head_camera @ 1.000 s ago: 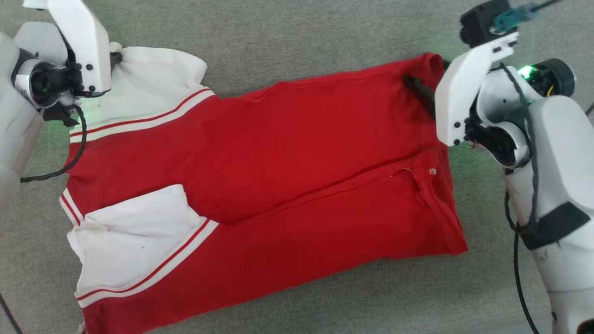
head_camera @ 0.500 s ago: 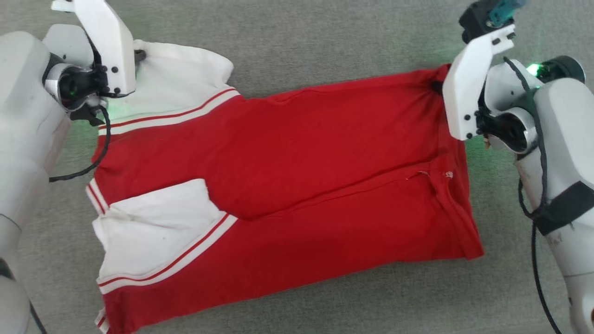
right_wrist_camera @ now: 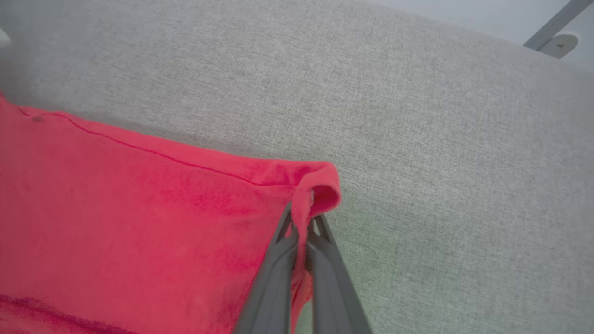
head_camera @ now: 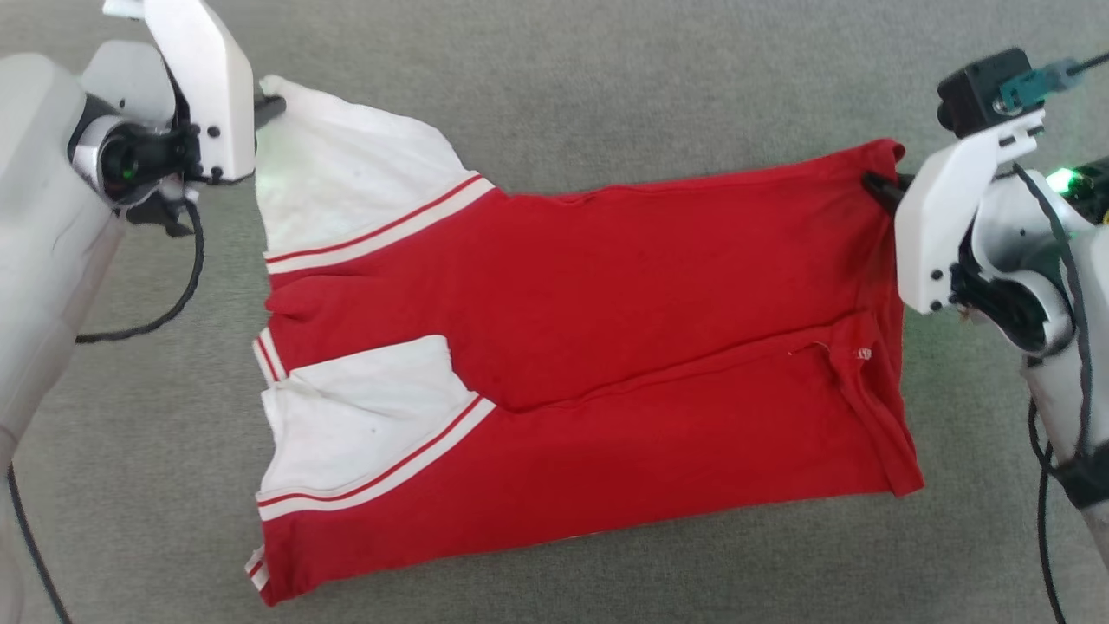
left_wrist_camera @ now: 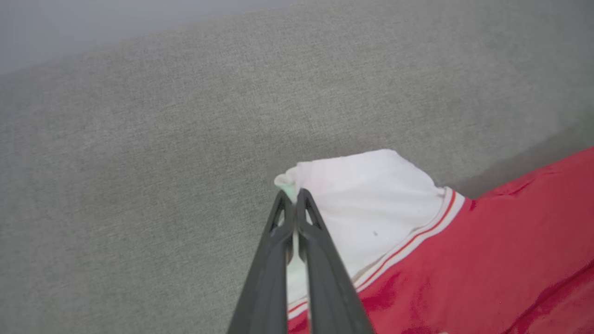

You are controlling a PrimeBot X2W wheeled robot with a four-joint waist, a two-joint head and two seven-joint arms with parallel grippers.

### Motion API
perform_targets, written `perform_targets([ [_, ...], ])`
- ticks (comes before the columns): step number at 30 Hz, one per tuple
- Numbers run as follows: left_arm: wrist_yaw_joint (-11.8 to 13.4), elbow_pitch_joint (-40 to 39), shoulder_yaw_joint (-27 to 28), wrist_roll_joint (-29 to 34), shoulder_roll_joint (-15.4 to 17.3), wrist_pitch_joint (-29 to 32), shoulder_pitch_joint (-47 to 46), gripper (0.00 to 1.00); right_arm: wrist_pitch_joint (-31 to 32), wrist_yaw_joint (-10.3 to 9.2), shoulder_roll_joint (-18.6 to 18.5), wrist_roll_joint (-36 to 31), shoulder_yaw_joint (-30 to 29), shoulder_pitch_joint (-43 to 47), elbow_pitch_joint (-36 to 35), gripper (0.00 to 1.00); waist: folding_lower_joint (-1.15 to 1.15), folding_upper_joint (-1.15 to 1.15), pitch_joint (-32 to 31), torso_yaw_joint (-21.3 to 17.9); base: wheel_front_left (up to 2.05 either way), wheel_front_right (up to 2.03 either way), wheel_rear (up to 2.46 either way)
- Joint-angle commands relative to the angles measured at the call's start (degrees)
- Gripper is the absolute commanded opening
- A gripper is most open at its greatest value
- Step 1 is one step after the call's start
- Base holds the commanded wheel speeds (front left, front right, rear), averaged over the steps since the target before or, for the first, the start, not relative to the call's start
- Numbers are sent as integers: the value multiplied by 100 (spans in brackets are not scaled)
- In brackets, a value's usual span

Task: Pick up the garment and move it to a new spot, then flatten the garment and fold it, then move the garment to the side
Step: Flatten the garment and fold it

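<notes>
The garment (head_camera: 606, 329) is spread, folded lengthwise, on the grey surface (head_camera: 624, 78), with its sleeves to the robot's left. The left claw (left_wrist_camera: 293, 197) is clamped on the far white sleeve (head_camera: 346, 182). The right claw (right_wrist_camera: 304, 218) is clamped on the far red hem corner (right_wrist_camera: 320, 185).

Left edge of the head view: my left arm (head_camera: 39, 225), a smooth white shell, carries a flat white bracket (head_camera: 204, 87) dotted with black screws (head_camera: 212, 132), a black cable (head_camera: 178, 299) looping beneath. Right edge: my right arm (head_camera: 1053, 390) matches, topped by a black camera block (head_camera: 979, 91) with a teal plug (head_camera: 1035, 82) and a green light (head_camera: 1061, 180). Wrist views: my left gripper (left_wrist_camera: 290, 199) and right gripper (right_wrist_camera: 302, 220) have slim dark grey fingers (left_wrist_camera: 274, 283) with triangular cut-outs.
</notes>
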Motion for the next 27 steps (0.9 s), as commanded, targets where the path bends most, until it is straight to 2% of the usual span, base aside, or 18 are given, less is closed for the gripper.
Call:
perform_targets([
  [1,-2,-100,27,-42,80,51,138,0,-57,-15,-74,18,-4,141,-133,0,0,0,-149,103,0,0,0],
  [6,282,-670,0,-147,359,316,406,0,-45,-15,-318,109,-2,576,-714,0,0,0,-377,212,0,0,0],
  [10,682,-1466,7,-304,697,558,751,0,67,-15,-464,154,-132,1010,-1212,0,0,0,-539,307,0,0,0],
  [11,967,-2016,7,-332,915,699,942,0,146,-15,-545,179,-222,1223,-1476,0,0,0,-593,349,0,0,0],
  [22,2947,-5601,-140,-692,2409,1239,2255,0,657,-15,-922,360,-543,2556,-2758,0,0,0,-702,482,0,0,0],
  [25,3235,-6147,-191,-837,2577,1170,2625,0,711,-15,-899,329,-671,2840,-2841,0,0,0,-685,500,0,0,0],
  [27,3296,-6305,-258,-899,2583,1110,2848,0,743,-15,-883,284,-671,2987,-2789,0,0,0,-669,513,0,0,0],
])
